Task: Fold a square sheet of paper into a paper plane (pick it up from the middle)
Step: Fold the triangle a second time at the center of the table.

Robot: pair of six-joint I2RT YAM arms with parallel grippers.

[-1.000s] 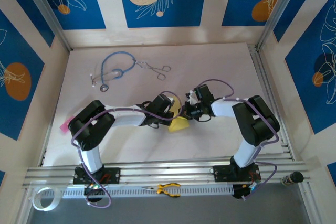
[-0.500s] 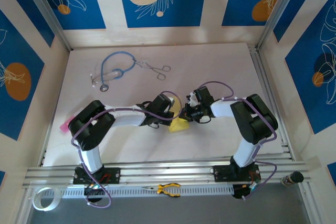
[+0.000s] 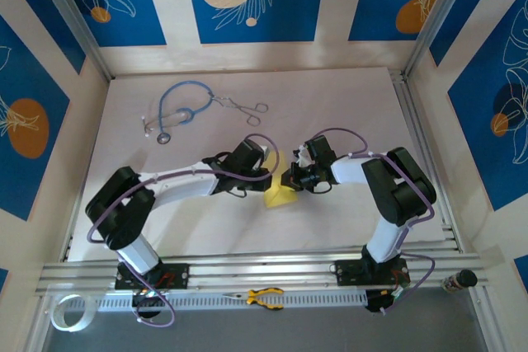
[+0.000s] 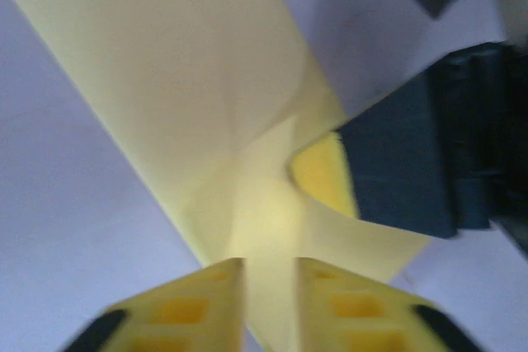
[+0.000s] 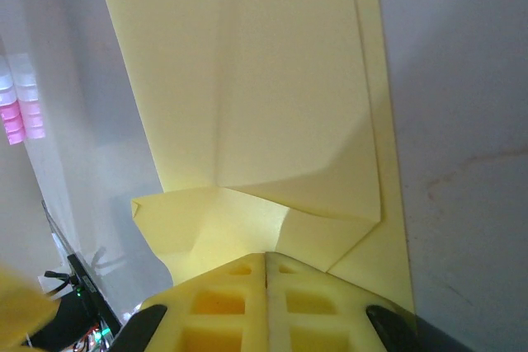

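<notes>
**Left jaws close above the part-folded sheet of paper [image 3: 280, 196].**
Within the last second the left gripper [image 3: 269, 176] has parted its fingers [image 4: 198, 302] and begun to close them again, and its arm has swung outward. The right gripper [image 3: 291, 179] stays clamped on a fold, holding the sheet mid-table [image 3: 330, 96] between them, probably for a re-grip. Count: one sheet, two grippers, one stethoscope [image 3: 177, 109], one forceps [image 3: 244, 107], one pliers [image 3: 266, 296].

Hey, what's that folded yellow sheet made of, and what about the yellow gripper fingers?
Folded yellow sheet: thin matte paper, judging by sharp creases and a curled flap. Gripper fingers: probably moulded or printed plastic, matte, with rigid square pockets.
</notes>
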